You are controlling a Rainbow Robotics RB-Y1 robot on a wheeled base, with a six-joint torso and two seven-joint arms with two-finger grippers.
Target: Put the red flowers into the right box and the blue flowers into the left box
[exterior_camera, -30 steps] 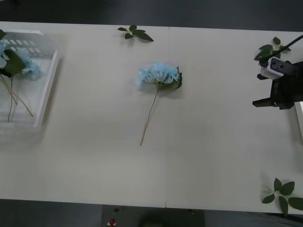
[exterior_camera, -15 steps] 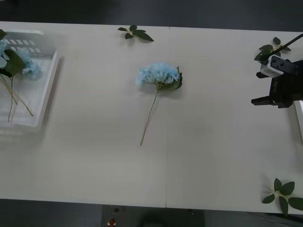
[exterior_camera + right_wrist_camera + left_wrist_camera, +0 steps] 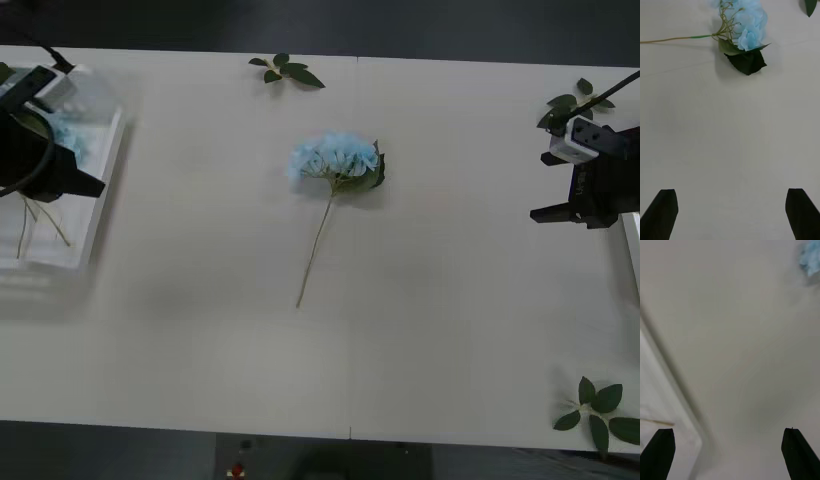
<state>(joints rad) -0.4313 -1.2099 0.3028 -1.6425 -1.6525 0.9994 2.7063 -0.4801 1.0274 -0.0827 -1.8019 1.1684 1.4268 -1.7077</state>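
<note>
Front view, surface: pale table (image 3: 200,360); you have one blue hydrangea (image 3: 335,160) lying near centre, stem running toward 7 o'clock.
Front view, claws: left gripper (image 3: 85,185) over the slotted left box (image 3: 100,200), at 9 o'clock from the bloom; right gripper (image 3: 550,213) at 3 o'clock.
Right wrist view: fingers (image 3: 662,213) spread, released; hydrangea ahead.
Left wrist view: fingers (image 3: 660,450) spread, empty; neither arm clearly nearer.

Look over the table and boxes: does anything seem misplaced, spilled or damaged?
Nothing looks damaged or spilled. One blue flower lies alone mid-table, outside the left box; loose leaf sprigs sit scattered at the table's edges.
</note>
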